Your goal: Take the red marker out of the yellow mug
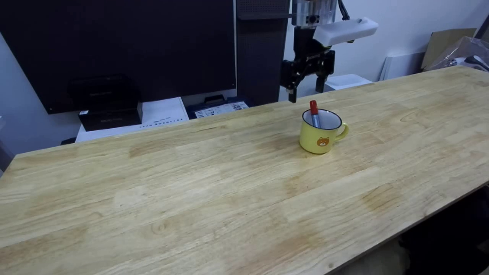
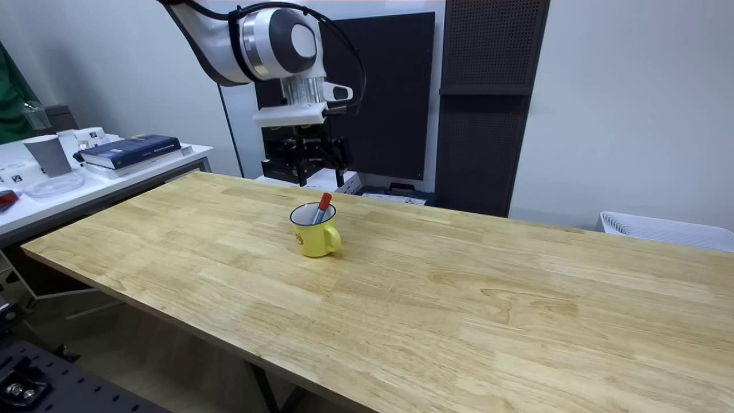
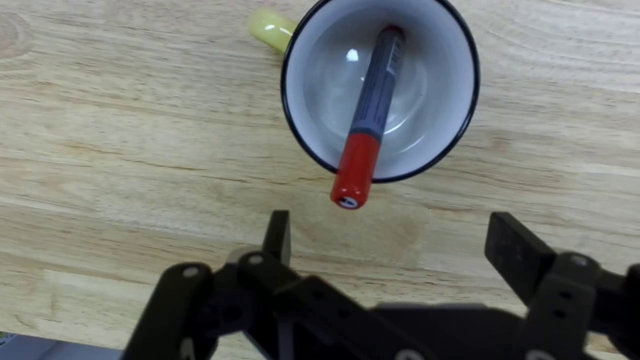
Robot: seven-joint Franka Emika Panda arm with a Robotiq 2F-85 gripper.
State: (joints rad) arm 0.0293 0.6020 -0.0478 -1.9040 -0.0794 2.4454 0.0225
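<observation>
gripper (image 3: pixel 389 220): fingers spread | yellow mug (image 1: pixel 316 135) around tilted red marker (image 3: pixel 371 112) | side table (image 2: pixel 103 182): blue book (image 2: pixel 129 154), gray cup (image 2: pixel 50 158)

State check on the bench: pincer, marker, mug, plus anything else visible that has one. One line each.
Yellow mug: upright on the wooden table.
Red marker: capped, leaning inside the mug, red end sticking up past the rim.
Pincer: open, holding nothing, clear of mug and marker.
Blue book: closed, lying flat.
Grey cup: standing; contents can't be told.
</observation>
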